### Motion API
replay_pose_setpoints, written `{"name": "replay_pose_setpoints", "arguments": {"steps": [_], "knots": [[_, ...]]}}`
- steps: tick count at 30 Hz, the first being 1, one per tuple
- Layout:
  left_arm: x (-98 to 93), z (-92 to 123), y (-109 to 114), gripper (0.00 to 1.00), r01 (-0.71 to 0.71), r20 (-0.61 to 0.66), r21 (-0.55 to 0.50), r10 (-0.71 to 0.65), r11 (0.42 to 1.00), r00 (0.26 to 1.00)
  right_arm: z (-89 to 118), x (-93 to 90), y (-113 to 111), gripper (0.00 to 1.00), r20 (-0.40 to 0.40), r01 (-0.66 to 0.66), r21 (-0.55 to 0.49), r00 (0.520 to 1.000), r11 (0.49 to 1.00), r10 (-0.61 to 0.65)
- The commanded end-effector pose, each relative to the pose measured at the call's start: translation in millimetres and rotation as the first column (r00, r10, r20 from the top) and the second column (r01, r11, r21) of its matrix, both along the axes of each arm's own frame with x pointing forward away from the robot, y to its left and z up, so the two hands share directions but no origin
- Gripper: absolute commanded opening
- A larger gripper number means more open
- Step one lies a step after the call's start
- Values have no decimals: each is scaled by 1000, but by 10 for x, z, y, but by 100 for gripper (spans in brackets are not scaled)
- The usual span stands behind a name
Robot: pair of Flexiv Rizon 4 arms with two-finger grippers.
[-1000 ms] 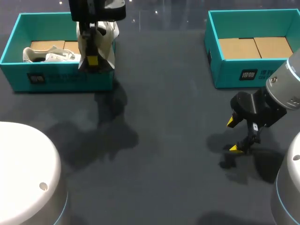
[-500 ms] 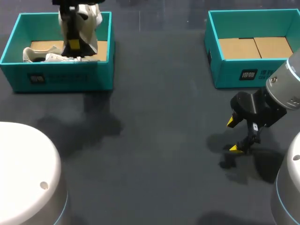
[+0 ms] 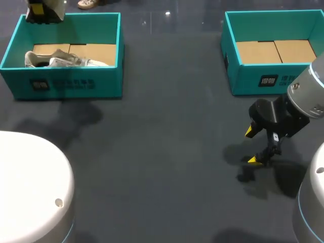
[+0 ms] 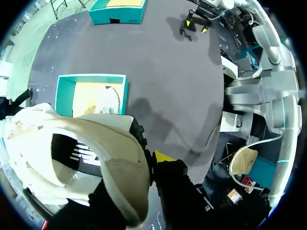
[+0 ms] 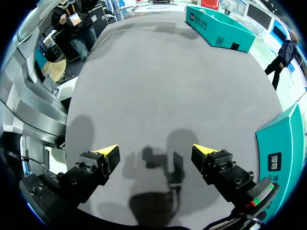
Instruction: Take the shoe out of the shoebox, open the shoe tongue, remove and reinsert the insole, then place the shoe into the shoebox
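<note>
My left gripper hangs high at the far left corner of the left teal shoebox, nearly out of the head view. In the left wrist view this gripper is shut on the heel collar of a cream-white shoe, with the shoebox far beneath it. A second white shoe lies in that box along its near wall. My right gripper stands open just above the table at the right, with nothing between its fingers.
A second teal shoebox with a cardboard floor stands at the far right. Dark bare tabletop spreads between the boxes and the grippers. White rounded arm bases fill the two near corners.
My left gripper has carried the cream shoe from over the box's right end up and to the left, past the far left corner. The right arm has not moved.
</note>
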State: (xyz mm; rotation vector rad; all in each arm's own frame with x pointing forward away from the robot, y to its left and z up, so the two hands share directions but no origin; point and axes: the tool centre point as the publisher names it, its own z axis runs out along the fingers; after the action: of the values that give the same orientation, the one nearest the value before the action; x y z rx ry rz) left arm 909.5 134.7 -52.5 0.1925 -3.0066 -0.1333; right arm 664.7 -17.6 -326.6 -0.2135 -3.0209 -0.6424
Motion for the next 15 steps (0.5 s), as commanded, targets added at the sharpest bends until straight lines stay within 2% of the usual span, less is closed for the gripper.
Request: {"name": "replay_pose_setpoints", "arguments": {"steps": [1, 14, 15], "knots": [[359, 94, 195, 0, 11, -40, 15, -11, 1000, 999, 8, -20, -5, 100, 2, 1, -2, 1000, 1000, -1], [359, 94, 195, 0, 11, -40, 15, -11, 1000, 999, 8, -20, -5, 100, 2, 1, -2, 1000, 1000, -1], [424, 55, 216, 0, 29, -46, 14, -29, 999, 999, 8, -20, -5, 100, 2, 1, -2, 1000, 1000, -1]]}}
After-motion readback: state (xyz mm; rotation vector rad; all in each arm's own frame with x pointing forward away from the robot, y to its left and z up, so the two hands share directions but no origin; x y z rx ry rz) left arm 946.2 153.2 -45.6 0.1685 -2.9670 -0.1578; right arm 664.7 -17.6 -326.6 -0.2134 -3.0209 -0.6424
